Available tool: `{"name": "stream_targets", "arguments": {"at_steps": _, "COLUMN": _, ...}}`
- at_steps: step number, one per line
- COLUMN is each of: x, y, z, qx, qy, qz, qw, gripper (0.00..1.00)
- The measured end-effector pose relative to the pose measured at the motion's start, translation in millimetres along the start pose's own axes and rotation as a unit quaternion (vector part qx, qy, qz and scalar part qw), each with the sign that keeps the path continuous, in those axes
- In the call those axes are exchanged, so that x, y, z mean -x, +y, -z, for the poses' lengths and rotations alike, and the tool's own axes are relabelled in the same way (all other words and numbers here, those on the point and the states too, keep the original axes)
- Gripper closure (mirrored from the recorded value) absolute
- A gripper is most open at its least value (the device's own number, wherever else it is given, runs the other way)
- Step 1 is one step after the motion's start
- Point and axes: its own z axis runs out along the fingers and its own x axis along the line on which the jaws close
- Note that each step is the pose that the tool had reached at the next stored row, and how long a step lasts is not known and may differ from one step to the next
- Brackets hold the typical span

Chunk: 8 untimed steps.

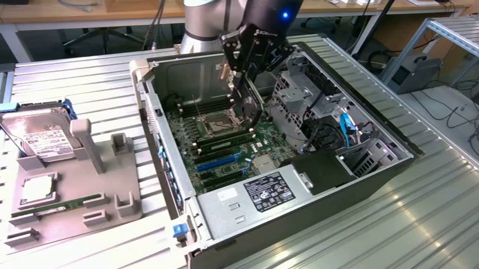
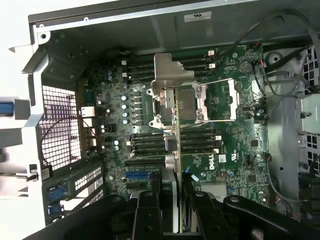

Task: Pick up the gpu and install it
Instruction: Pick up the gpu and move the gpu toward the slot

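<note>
The gpu [image 1: 249,106] hangs on edge inside the open computer case [image 1: 161,112], above the motherboard [image 1: 224,137] near the processor socket. It is a thin dark card. My gripper [image 1: 245,68] is shut on its upper edge and comes down from above. In the wrist view the gpu [image 2: 172,75] appears edge-on, its silvery bracket towards the socket, running back between my black fingers [image 2: 149,215] of the gripper [image 2: 175,212]. The blue and black expansion slots [image 2: 137,175] lie just beside the card's line. The card is clear of the board.
A power supply [image 1: 258,193] fills the case's near corner. Drive cages and blue cables [image 1: 346,126] crowd the exterior view's right. On the exterior view's left, a grey fixture [image 1: 90,185] carries a hard drive [image 1: 41,140], a processor [image 1: 36,190] and a green memory stick [image 1: 64,203].
</note>
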Motion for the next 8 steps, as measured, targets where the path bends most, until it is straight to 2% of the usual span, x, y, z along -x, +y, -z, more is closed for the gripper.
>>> {"name": "stream_targets", "arguments": {"at_steps": 8, "x": 16.6, "y": 1.1, "z": -4.6, "qx": -0.0009, "qy": -0.0001, "qz": 0.000, "qw": 1.0000, "gripper": 0.73}}
